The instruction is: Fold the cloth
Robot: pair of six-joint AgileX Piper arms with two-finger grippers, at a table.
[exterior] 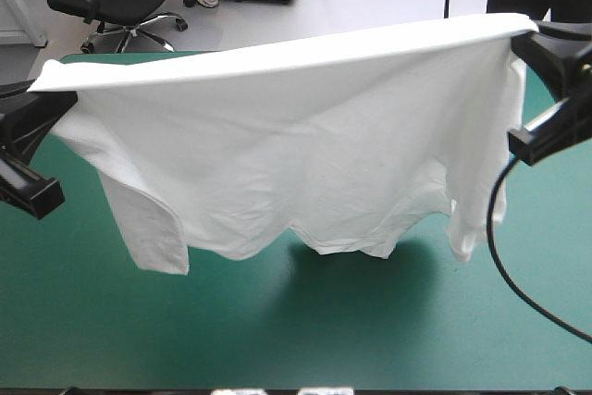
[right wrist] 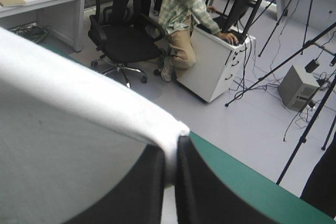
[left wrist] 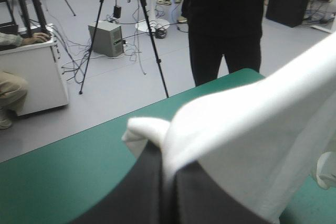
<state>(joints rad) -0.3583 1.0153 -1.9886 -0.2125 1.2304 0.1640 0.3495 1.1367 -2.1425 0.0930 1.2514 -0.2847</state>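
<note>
The white T-shirt (exterior: 296, 145) hangs stretched in the air between my two grippers, high over the teal-green table (exterior: 305, 330). Its top edge runs taut from left to right and its lower hem and sleeves dangle free above the cover. My left gripper (exterior: 46, 99) is shut on the T-shirt's left top corner; in the left wrist view the black fingers (left wrist: 147, 182) pinch a white fold (left wrist: 247, 140). My right gripper (exterior: 527, 39) is shut on the right top corner, where the T-shirt (right wrist: 68, 129) is drawn tight across the black fingers (right wrist: 194, 182).
The table's far edge (exterior: 185, 55) lies behind the hanging T-shirt. The shirt's shadow (exterior: 351, 293) falls on the cover below its hem. Bare teal-green cover stretches toward the near edge (exterior: 139, 339).
</note>
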